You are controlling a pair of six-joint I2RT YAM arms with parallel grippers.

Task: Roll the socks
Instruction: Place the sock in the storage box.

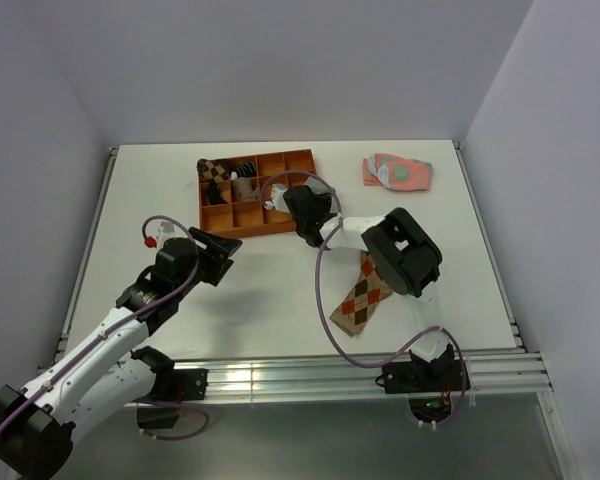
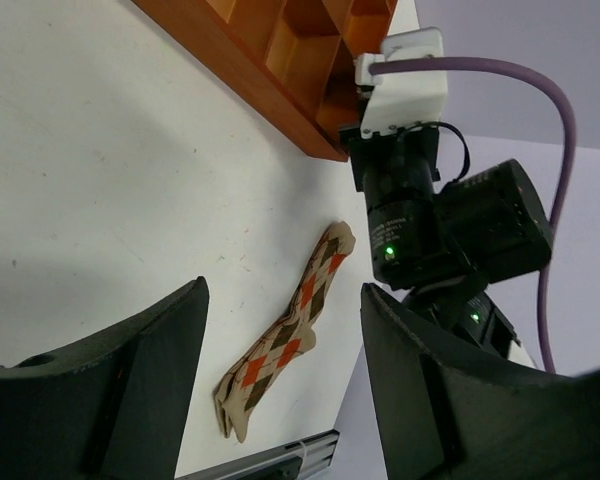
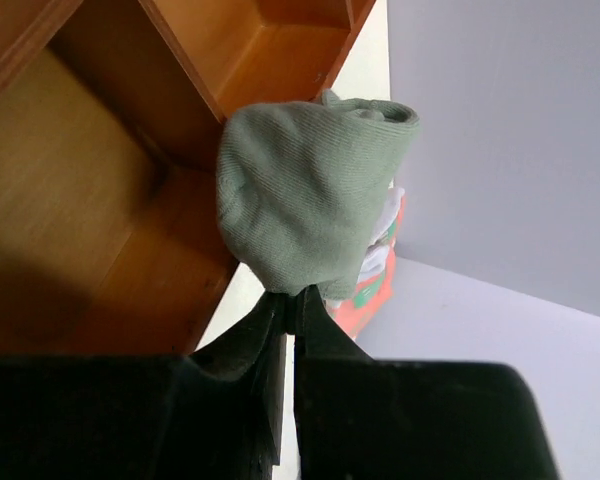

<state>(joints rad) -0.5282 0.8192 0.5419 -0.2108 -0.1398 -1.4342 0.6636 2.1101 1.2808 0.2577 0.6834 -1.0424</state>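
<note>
The grey sock (image 3: pixel 305 190) is seen bunched into a loose roll and is pinched at its lower edge by the right gripper (image 3: pixel 290 300). The jaws are pressed nearly together, with only fabric between them. The roll is held at the right end of the orange tray (image 3: pixel 110 170), in front of one of its dividers. Whether the roll is touched by the tray wall cannot be told. From above, the grey sock is partly hidden by the gripper, so its height over the tray cannot be judged.

The argyle sock (image 1: pixel 364 292) is laid flat and unrolled on the table (image 1: pixel 270 290), to the near right of the tray and well apart from it. Its end nearer the tray is partly covered in view by the right arm (image 1: pixel 405 255). In the left wrist view it is seen stretched lengthwise with a slight bend at the middle, and it is touched by neither gripper.

The left gripper (image 1: pixel 225 256) is held just beside the tray's near-left corner. Its jaws are spread wide and nothing is gripped between them.

Rolled sock bundles (image 1: pixel 228 175) are packed in the tray's far-left compartments, one brown-diamond patterned, one dark striped. The pink-and-green socks (image 1: pixel 397 171) are laid flat to the right of the tray, level with its far side and well apart from it.
</note>
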